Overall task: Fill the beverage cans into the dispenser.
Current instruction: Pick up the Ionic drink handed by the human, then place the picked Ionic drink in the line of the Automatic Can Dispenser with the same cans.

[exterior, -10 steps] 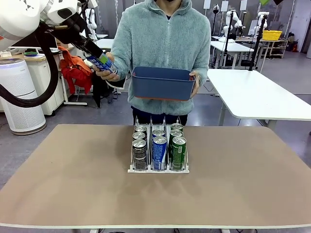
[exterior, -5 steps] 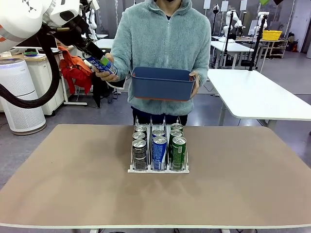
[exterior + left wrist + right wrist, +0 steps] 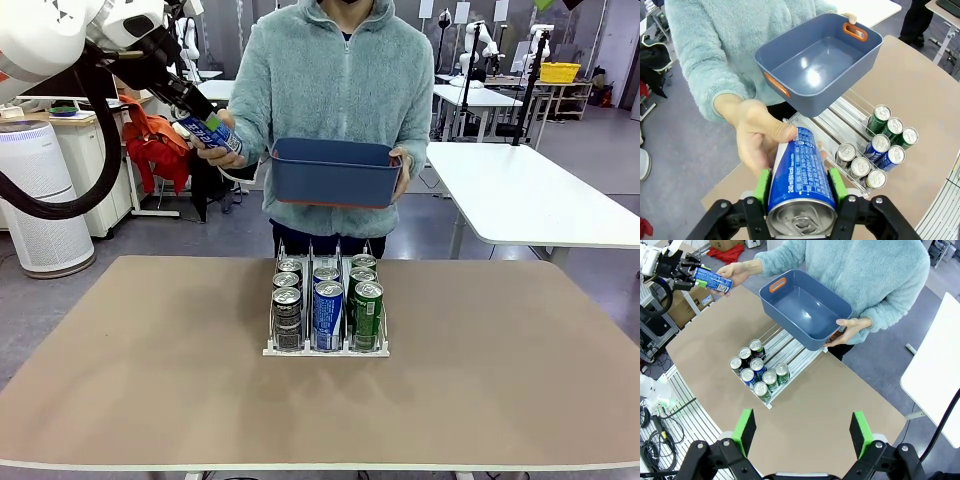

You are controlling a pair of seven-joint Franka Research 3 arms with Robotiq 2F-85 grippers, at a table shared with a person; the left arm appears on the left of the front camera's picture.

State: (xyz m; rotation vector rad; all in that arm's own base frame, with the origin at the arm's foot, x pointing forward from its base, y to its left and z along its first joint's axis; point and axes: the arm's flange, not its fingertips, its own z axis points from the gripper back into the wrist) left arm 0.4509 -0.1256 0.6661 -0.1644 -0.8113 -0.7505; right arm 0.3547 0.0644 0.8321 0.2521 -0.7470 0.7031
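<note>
My left gripper [image 3: 800, 189] is shut on a blue beverage can with white lettering [image 3: 801, 175], its green pads pressed to both sides. The person's hand [image 3: 756, 136] still holds the can's far end. In the front view this happens high at the left, beyond the table's far edge, where the left gripper [image 3: 205, 127] meets the can [image 3: 214, 131]. The white dispenser [image 3: 327, 349] stands mid-table with several dark, blue and green cans [image 3: 328, 313] in its three lanes. My right gripper [image 3: 803, 432] hangs open high above the table [image 3: 830, 405], with nothing between its fingers.
The person stands at the far side and holds an empty dark blue tub [image 3: 335, 170] in the other hand, above the dispenser's back end. Bare tabletop [image 3: 150, 360] lies left, right and in front of the dispenser. Another white table [image 3: 530, 195] stands at the back right.
My left gripper has shut on the blue can in the person's hand. The arm and the can have barely shifted. The right arm has stayed still.
</note>
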